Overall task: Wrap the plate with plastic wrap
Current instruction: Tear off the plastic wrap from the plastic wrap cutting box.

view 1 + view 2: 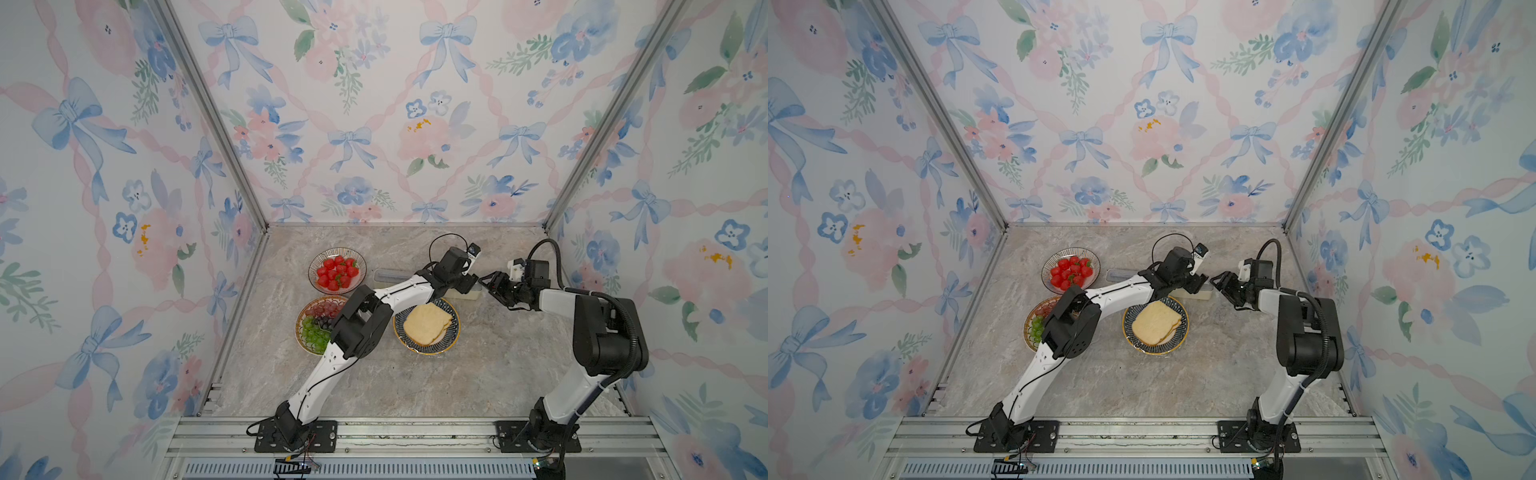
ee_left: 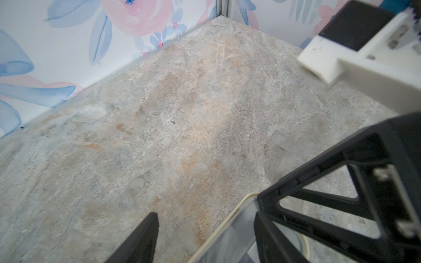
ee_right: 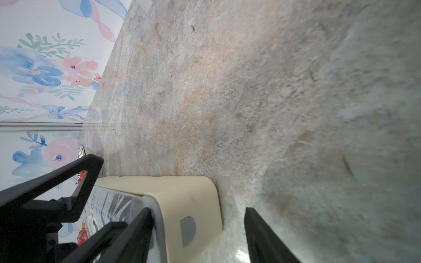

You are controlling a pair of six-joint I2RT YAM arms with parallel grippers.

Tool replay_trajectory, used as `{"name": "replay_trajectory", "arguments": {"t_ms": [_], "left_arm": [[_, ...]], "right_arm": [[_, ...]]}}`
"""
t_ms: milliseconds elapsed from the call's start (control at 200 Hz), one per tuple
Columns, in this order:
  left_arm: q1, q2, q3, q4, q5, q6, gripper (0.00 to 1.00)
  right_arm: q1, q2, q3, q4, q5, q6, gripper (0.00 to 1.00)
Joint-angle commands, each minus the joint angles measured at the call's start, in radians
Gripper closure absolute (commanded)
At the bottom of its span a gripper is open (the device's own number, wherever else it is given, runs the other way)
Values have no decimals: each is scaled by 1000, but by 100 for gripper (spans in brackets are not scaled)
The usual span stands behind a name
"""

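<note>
The right gripper [image 3: 197, 211] stands wide astride the right end of the box [image 3: 189, 193], one finger clear of its side. The left gripper [image 2: 206, 215], also wide, straddles the box's edge and holds nothing. The plastic wrap [image 3: 109, 205] lies on the box, in the bench's [image 1: 374, 395] back half, just behind the plate [image 1: 454, 328]. The step in hand looks like getting hold of the film. Next, pinch its free edge, steady the box and draw frontward.

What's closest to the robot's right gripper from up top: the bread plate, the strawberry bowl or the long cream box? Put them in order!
From the right gripper, in a top view:
1. long cream box: its end sits between the fingers.
2. bread plate: in front, toward the middle.
3. strawberry bowl: far off on the left side.
</note>
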Motion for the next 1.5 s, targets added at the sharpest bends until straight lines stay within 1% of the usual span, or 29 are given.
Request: {"name": "replay_trajectory", "arguments": {"t_ms": [0, 175, 320, 490, 740, 1145, 1305, 1495], "left_arm": [[-1, 35, -1, -78, -7, 55, 30], [-2, 23, 6, -83, 28, 39, 24], [-2, 18, 56, -82, 93, -13, 22], [-3, 3, 82, -83, 114, -38, 19], [-2, 13, 62, -83, 64, -11, 19], [-2, 67, 64, -86, 81, 13, 19], [-1, 68, 59, -90, 35, 8, 20], [2, 52, 37, -94, 13, 20, 21]], "right_arm": [[15, 13, 0, -116, 81, -41, 35], [18, 7, 2, -129, 92, -50, 35], [21, 7, 7, -131, 90, -50, 35], [23, 8, 7, -133, 88, -49, 35], [24, 13, 9, -136, 89, -50, 35], [27, 16, 16, -159, 102, -57, 34], [29, 11, 18, -173, 113, -64, 34], [28, 12, 29, -215, 136, -86, 34]]}}
